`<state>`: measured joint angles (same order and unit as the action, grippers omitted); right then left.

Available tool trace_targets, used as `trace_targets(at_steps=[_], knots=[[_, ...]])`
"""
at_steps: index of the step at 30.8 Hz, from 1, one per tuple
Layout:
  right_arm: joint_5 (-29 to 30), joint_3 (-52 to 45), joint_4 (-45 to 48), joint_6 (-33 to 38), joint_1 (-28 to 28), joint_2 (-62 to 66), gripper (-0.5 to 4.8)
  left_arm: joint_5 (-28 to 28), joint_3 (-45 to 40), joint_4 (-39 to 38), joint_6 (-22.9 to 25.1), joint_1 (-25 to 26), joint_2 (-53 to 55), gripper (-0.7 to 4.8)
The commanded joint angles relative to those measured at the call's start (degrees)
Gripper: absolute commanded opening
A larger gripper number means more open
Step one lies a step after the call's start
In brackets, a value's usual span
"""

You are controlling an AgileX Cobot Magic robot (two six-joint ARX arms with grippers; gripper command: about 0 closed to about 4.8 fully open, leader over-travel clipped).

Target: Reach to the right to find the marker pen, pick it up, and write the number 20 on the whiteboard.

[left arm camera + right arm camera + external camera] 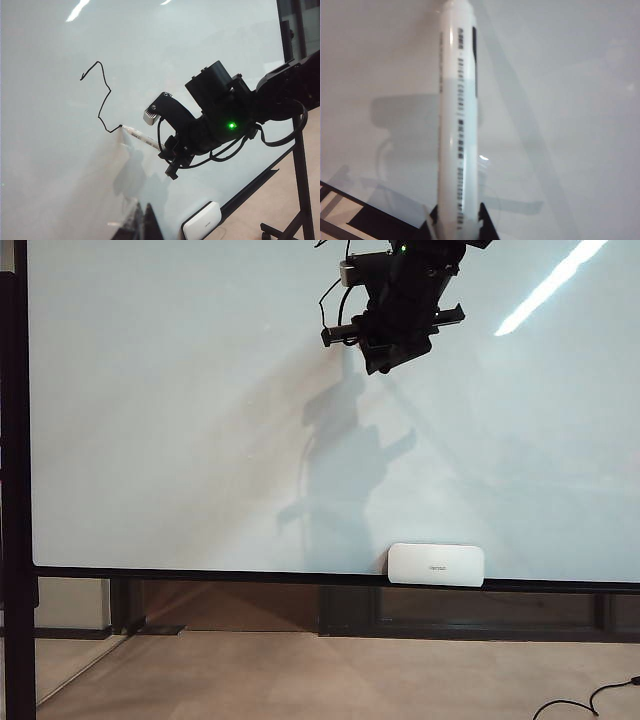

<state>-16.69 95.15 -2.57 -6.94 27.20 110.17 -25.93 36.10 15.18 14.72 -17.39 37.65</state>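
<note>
The whiteboard (150,420) (50,175) (570,100) fills every view. On it is a thin black angular stroke shaped like a "2" (102,95); no "0" shows. My right gripper (167,150) (458,220) is shut on the white marker pen (140,136) (457,125), and the pen's tip touches the board at the stroke's lower end. In the exterior view the right gripper (385,355) hangs near the top of the board and hides the pen and part of the stroke. My left gripper (143,225) shows only as two dark fingertips close together, with nothing between them, a little off the board.
A small white rounded eraser (436,564) (202,225) rests on the board's black bottom frame (200,572). A black stand post (15,490) runs down the left side, and another stand leg (302,175) is beside the board. A black cable (590,702) lies on the floor.
</note>
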Motion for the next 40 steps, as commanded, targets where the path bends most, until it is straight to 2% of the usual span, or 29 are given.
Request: trace_targets(at_steps=[1,12,20,26,32,40], knots=[[-5.44,0.22,1.01,1.53,-0.61,-0.07,-0.02,-0.26,0.33,0.26,-0.13,-0.04,-0.11,-0.05],[-1.97,0.15,-5.25,2.23,-0.39,-6.16,-0.02,-1.40,0.35,-0.96,-0.44,-0.04,-0.59,-0.05],[2.97,0.15,-2.91,1.44,-0.42,-12.39,-0.02,-1.53,0.33,-0.98,-1.66,-0.04,-0.55,-0.05],[3.54,0.17,3.85,-2.95,-0.70,-12.48,-0.02,-5.40,0.33,-1.20,-4.79,-0.04,-0.50,-0.05],[1.57,0.17,4.17,-2.80,-1.33,-12.13,-0.02,-7.67,0.33,-1.42,-5.75,-0.04,-0.50,-0.05],[1.20,0.20,4.57,-2.29,-2.27,-11.45,-0.02,-7.67,0.33,-1.84,-6.62,-0.04,-0.39,-0.05]])
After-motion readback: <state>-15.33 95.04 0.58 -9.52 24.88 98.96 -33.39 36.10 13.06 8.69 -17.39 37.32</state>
